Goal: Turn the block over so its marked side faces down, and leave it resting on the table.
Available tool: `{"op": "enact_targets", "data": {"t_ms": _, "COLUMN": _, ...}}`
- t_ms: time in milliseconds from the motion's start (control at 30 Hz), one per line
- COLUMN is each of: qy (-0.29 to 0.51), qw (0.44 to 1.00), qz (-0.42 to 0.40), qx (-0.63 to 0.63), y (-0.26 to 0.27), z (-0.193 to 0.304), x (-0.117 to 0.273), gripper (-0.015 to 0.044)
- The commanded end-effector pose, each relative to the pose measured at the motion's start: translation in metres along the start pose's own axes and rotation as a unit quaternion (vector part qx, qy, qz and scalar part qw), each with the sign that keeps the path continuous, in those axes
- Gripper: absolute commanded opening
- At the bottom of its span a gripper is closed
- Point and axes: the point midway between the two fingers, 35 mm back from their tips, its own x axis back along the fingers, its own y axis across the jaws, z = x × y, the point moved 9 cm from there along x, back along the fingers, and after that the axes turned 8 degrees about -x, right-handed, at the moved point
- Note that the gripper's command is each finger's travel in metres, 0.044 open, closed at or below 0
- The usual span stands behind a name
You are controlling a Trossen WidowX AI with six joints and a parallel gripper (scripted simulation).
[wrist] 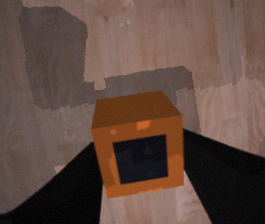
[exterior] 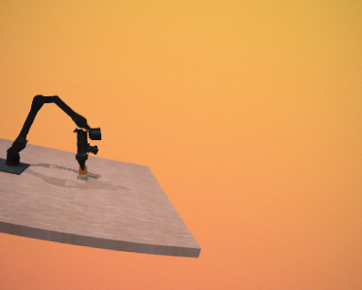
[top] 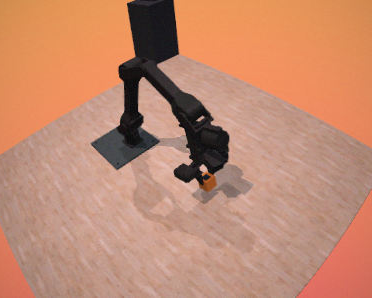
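The orange block [top: 208,184] [exterior: 83,171] [wrist: 134,110] is held between the two fingers of my gripper [top: 206,178] [exterior: 83,168] [wrist: 137,142], which is shut on it. Its marked side, with a dark square [wrist: 141,160], faces up toward the wrist camera. The block appears to be a little above the table [top: 88,215] [exterior: 134,219] [wrist: 224,40], with a shadow under it in the top and exterior views. The fingers cover parts of its left and right sides, and its underside is hidden.
The arm's dark base plate [top: 108,153] [exterior: 4,166] lies on the table behind the gripper. A tall dark box [top: 154,32] stands at the table's far corner in the top view. The table's right edge shows in the exterior view. Arm shadows fall around the block.
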Motion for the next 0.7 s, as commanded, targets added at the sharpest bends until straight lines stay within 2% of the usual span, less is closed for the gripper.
{"op": "enact_targets", "data": {"t_ms": 0, "qy": -0.032, "qw": 0.999, "qz": -0.002, "qx": -0.001, "y": -0.001, "z": 0.006, "x": 0.000, "gripper": 0.0000}}
{"op": "enact_targets", "data": {"t_ms": 667, "qy": -0.155, "qw": 0.988, "qz": -0.019, "qx": -0.003, "y": -0.006, "z": 0.035, "x": -0.004, "gripper": 0.0000}}
